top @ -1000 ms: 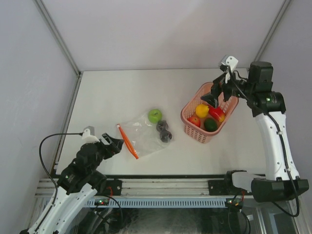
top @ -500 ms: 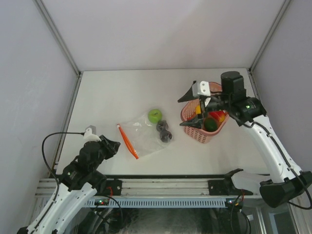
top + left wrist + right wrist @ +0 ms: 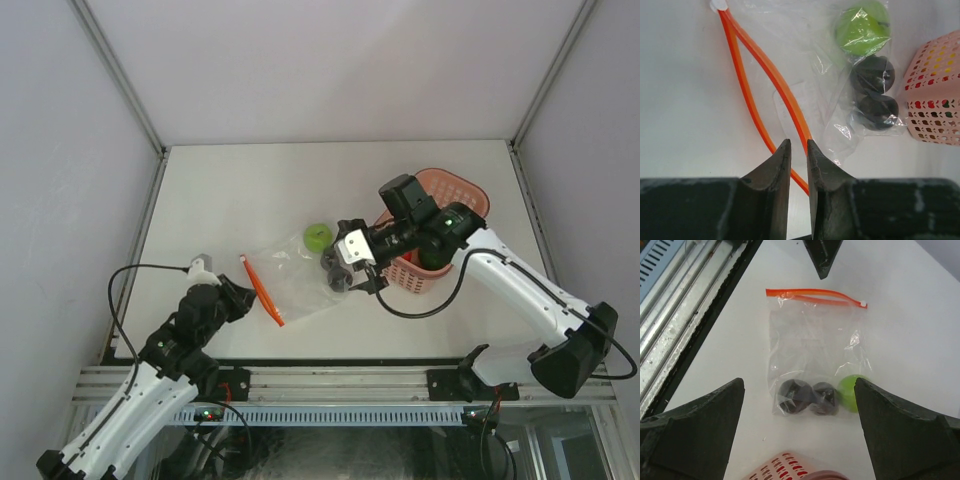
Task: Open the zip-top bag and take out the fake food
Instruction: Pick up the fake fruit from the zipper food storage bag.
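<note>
Since the bag [image 3: 292, 282] lies flat mid-table between the 2 arms, what matters is which end faces which arm. Its orange zip strip [image 3: 262, 292] is on the left-arm side. The strip's long axis runs far-to-near w/ a slight slant, so it crosses right in front of the left gripper [image 3: 799, 150]. That gripper sits just short of the strip, not touching it, fingers pinched to a thin slit & holding nothing. From its wrist view the strip's 2 halves look parted, so I'd say the mouth is already open. The closed bottom points at the right gripper [image 3: 799, 384] & the pink basket [image 3: 470, 195] just beyond. Inside at that end are a green fruit [image 3: 862, 27] & 2 blackish pieces [image 3: 872, 75], packed close together. The right gripper hovers high above that end, fingers spread wide, empty. So the right arm is nearer the food, the left nearer the zip. My guess: left pins the strip edge, right works the pieces out. Risk: the thin plastic slides on the table [image 3: 230, 190].
</note>
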